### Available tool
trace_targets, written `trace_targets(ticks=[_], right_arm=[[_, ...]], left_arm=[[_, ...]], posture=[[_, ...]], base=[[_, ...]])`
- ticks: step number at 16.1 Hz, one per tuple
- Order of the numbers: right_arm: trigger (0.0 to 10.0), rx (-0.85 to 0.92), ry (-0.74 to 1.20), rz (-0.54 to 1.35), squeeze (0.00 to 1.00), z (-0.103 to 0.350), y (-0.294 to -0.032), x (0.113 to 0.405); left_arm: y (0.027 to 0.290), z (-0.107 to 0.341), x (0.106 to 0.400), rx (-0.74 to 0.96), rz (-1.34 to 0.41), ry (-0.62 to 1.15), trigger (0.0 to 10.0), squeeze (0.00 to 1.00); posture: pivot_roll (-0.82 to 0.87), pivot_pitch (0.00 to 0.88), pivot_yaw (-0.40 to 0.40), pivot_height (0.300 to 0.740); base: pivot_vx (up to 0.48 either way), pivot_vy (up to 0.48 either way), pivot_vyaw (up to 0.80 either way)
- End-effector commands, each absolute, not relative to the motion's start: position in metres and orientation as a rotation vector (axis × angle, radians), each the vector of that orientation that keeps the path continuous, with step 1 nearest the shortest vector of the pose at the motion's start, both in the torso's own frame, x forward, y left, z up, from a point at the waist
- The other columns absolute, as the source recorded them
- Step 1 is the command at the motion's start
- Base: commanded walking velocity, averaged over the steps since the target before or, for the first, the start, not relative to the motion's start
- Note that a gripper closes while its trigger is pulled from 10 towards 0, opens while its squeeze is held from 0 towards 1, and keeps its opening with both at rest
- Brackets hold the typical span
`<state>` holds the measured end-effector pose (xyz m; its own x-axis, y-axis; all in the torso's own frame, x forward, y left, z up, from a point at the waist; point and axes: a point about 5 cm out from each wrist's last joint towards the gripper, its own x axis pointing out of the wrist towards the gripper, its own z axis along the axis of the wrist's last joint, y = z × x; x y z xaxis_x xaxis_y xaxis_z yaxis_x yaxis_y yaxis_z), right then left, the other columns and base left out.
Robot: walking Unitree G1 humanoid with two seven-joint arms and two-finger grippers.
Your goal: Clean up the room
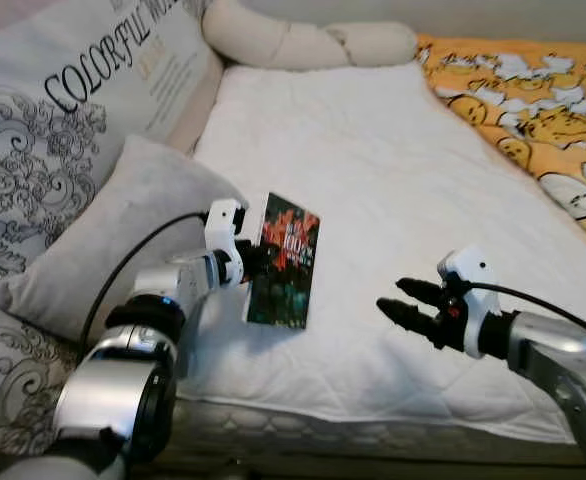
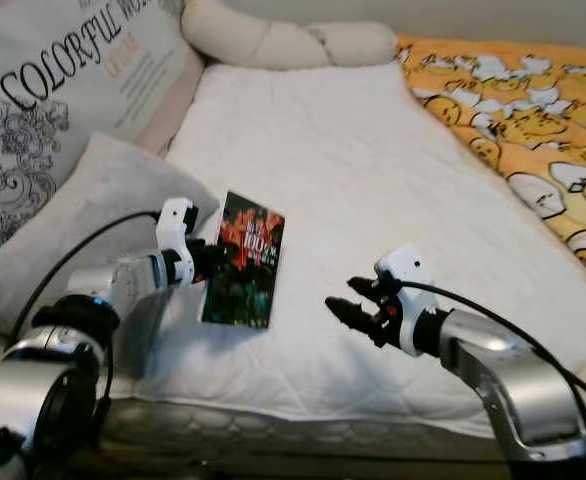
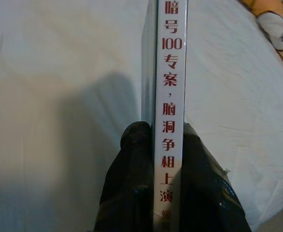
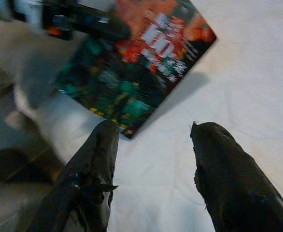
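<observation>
Left hand [image 2: 211, 258] clamped on the spine edge of a book [image 2: 243, 262], held upright over the white quilted bed [image 2: 373, 180]; cover dark with red and green, white "100" print. Right hand [image 2: 345, 305] hovers just beside the book, fingers parted, gripping nothing. Grey pillow [image 2: 83, 220] behind left arm. Printed "COLORFUL" cushion [image 2: 73, 70] and cream bolster [image 2: 283, 42] at the head. Orange cartoon-print blanket [image 2: 533, 120] along the far side.

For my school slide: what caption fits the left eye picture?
Left gripper holds a book upright above the white bed while the open right gripper waits nearby.
</observation>
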<state>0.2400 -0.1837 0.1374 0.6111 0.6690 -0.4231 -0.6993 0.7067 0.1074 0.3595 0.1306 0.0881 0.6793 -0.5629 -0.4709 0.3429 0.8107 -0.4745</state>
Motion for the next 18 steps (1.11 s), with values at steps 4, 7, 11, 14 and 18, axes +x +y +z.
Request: trace_targets(ticks=[4, 7, 11, 14, 18], right_arm=[[10.0, -0.078, 0.527, 0.880, 0.00, 0.143, -0.182, 0.219], [10.0, -0.097, 0.550, 0.878, 0.00, 0.150, -0.183, 0.210], [10.0, -0.094, 0.573, 0.867, 0.00, 0.150, -0.180, 0.200], [10.0, -0.090, 0.578, 0.846, 0.00, 0.149, -0.178, 0.197], [10.0, -0.089, 0.572, 0.819, 0.00, 0.150, -0.176, 0.197]], left_arm=[[0.121, 0.076, 0.356, -0.368, -0.484, 0.681, 10.0, 0.00], [0.125, 0.069, 0.356, -0.209, -0.450, 0.655, 10.0, 0.00], [0.121, 0.070, 0.358, 0.018, -0.482, 0.586, 10.0, 0.88], [0.120, 0.072, 0.361, 0.102, -0.466, 0.565, 10.0, 1.00], [0.134, 0.072, 0.363, 0.196, -0.364, 0.564, 10.0, 0.40]], posture=[[-0.21, 0.000, 0.019, 0.740], [-0.24, 0.000, 0.014, 0.740], [-0.28, 0.000, 0.014, 0.740], [-0.29, 0.000, 0.019, 0.740], [-0.29, 0.001, 0.022, 0.740]], base=[[0.000, 0.000, 0.00], [0.000, 0.000, 0.00], [0.000, 0.000, 0.00], [0.000, 0.000, 0.00], [0.000, 0.000, 0.00]])
